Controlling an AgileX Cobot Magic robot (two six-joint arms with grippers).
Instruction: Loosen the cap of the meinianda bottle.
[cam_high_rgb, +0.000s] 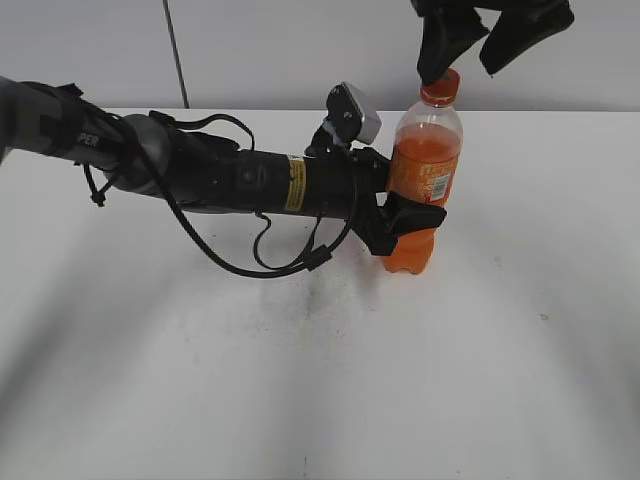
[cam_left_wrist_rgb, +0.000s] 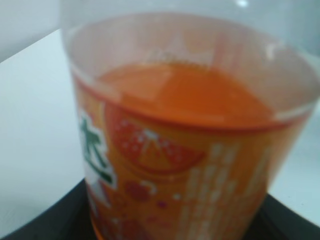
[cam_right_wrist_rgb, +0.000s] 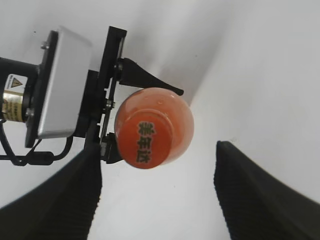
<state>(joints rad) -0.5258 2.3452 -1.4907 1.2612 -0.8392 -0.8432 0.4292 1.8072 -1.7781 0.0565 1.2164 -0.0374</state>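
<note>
On a white worktop (cam_high_rgb: 300, 380), right of centre in the exterior frame, the meinianda bottle (cam_high_rgb: 424, 170) stands upright, its orange drink filling it up to the shoulder. The left end effector (cam_high_rgb: 400, 205), on a black arm stretching in from the left edge, is clamped around the bottle's labelled middle, one finger (cam_high_rgb: 412, 218) wrapping across the front. In the left wrist view the label (cam_left_wrist_rgb: 190, 185) fills the frame, blurred, with dark finger edges at the bottom corners. Higher, at the upper right of the exterior frame, the right end effector (cam_high_rgb: 468, 58) hangs with its jaws spread wide, one tip just at the orange cap (cam_high_rgb: 440, 90). From the right wrist view the cap (cam_right_wrist_rgb: 146, 141) sits left of centre, and the two ribbed fingers (cam_right_wrist_rgb: 265, 195) stand apart at the lower corners, gripping nothing.
</note>
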